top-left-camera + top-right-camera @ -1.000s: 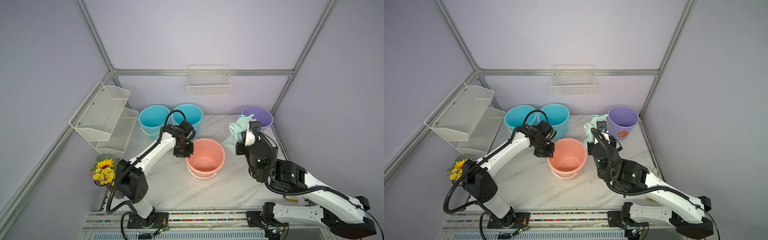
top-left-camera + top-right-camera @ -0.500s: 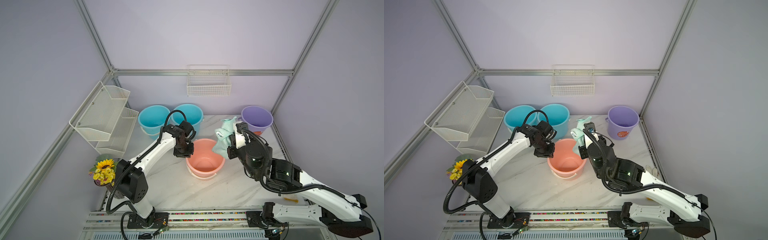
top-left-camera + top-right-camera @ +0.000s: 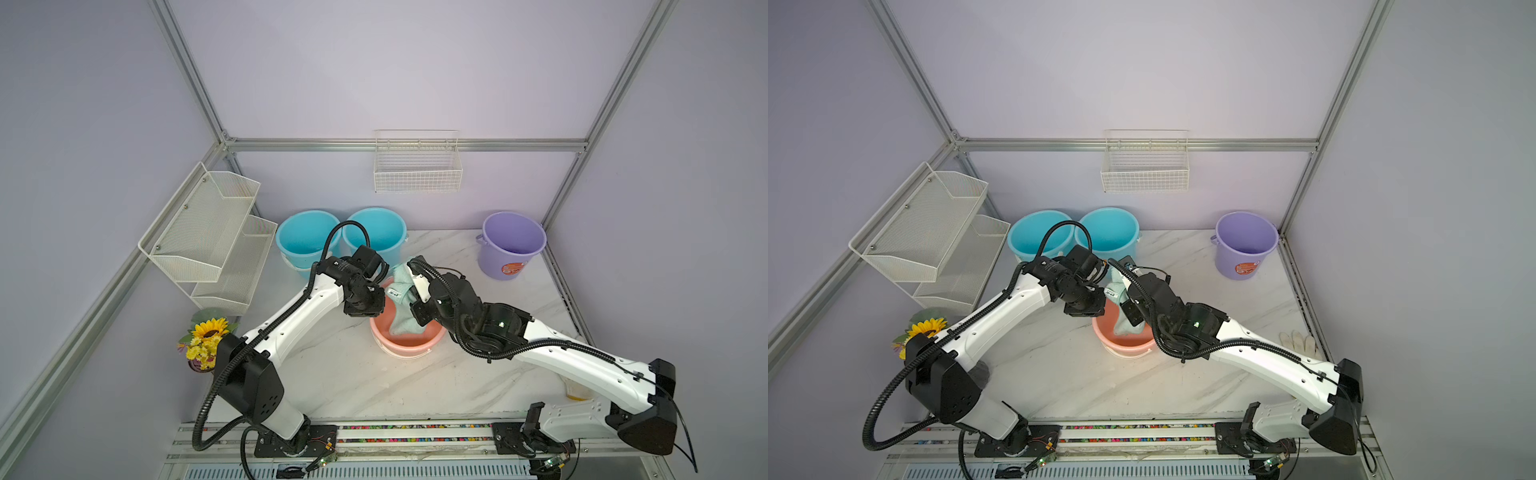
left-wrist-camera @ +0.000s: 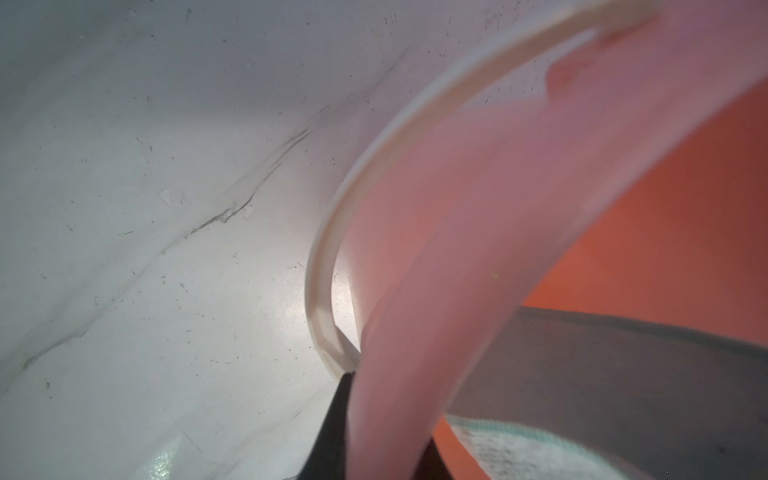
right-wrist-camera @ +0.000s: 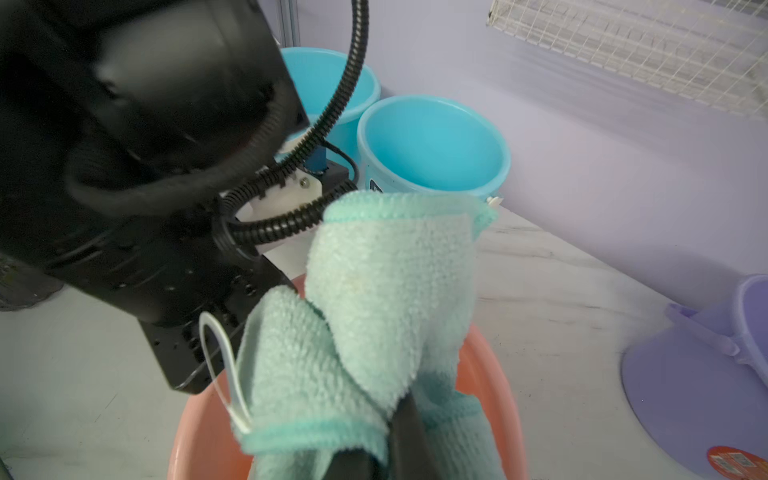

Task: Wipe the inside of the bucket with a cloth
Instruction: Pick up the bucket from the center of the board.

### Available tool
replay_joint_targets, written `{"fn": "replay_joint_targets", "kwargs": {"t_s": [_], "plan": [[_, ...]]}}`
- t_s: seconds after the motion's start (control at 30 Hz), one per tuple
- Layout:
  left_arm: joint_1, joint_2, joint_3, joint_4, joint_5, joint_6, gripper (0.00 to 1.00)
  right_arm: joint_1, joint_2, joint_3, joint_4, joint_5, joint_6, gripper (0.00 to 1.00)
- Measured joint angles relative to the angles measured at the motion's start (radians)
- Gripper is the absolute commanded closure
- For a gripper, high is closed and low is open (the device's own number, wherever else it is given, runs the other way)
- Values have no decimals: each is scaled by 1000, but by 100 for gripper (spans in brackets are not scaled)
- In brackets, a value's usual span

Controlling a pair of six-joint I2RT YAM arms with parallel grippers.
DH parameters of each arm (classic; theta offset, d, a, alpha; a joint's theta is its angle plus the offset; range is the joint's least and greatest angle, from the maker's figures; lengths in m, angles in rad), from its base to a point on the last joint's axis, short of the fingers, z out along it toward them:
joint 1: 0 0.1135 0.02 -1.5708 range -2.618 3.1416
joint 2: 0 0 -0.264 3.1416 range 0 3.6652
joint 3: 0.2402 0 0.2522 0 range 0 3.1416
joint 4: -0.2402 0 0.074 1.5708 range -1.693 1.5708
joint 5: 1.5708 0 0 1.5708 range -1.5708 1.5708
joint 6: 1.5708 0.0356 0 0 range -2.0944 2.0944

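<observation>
Mint cloth hangs partly inside the pink bucket, its top bunched above the rim, pinched tight in the right gripper. The left gripper is clamped on the bucket's rim.

The cloth is covering much of the bucket floor and burying the tips of the right gripper; the left gripper is hiding beneath its own wrist in both top views.

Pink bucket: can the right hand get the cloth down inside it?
Probably yes. The right hand holds the cloth, which hangs into the open pink bucket; the left hand grips only its rim.
</observation>
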Motion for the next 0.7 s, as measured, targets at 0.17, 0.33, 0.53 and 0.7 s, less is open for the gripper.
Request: {"fn": "replay_joint_targets", "kwargs": {"t_s": [0.17,0.33,0.53,0.7], "plan": [[-14,-59,-40,50,-19,0,100,-80,68,-123,94,-131,27,100],[-35,-119,-63,97,-37,15,100,-89,170,-197,148,-195,19,100],[-80,-171,-68,120,-76,45,100,-88,241,-210,202,-208,-49,100],[-119,-182,-94,161,-114,78,100,-89,253,-229,255,-212,-224,100]]}}
